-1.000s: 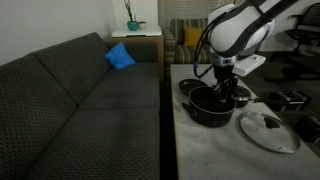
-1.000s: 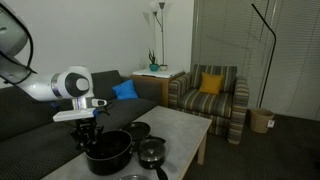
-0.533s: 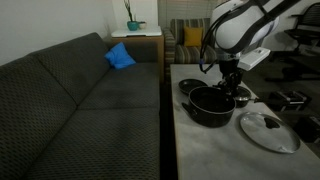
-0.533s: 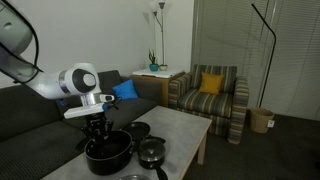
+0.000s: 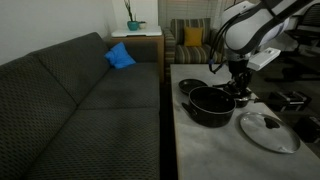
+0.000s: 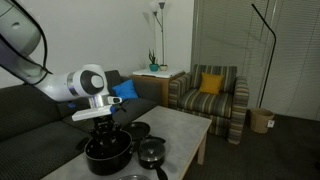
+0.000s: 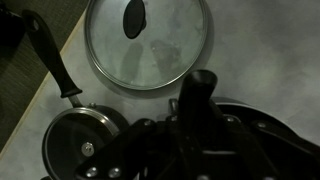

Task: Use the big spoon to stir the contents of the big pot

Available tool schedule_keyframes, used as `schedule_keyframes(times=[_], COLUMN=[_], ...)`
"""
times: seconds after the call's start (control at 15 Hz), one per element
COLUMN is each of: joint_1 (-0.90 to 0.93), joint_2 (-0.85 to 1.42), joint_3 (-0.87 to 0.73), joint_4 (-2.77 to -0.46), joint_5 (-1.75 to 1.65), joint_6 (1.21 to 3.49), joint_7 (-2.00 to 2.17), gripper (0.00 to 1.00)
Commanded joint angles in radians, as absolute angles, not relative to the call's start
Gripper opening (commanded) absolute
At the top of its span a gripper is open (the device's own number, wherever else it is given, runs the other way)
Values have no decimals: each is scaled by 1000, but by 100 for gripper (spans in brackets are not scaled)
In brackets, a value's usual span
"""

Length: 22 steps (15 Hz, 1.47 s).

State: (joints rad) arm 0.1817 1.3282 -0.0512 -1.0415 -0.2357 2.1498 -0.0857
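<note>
One stiff, light-looking big spoon (image 7: 202,92) sits clamped by its handle in my gripper (image 5: 240,90); the big pot (image 5: 208,108) seems heavy enough not to slide

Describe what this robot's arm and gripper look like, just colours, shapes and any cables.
The arm is made of smooth, rounded white segments with dark bands at the joints and a round cap on one joint. The gripper is black and blocky. In an exterior view a thin dark cable loops beside the wrist. No markings are legible.
</note>
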Motion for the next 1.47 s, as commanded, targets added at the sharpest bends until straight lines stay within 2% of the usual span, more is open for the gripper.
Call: schedule_keyframes(times=[0.0,0.93,1.4], joint_1=[163,179,157], joint_2=[1305,1213,1166], joint_3=[-49,-57,-2], joint_4=[-1095,-1241,-1282], joint_5=[-225,-232,-193], joint_6=[2170,2109,2048], joint_7=[-81,-58,-82], gripper=[7,7,7])
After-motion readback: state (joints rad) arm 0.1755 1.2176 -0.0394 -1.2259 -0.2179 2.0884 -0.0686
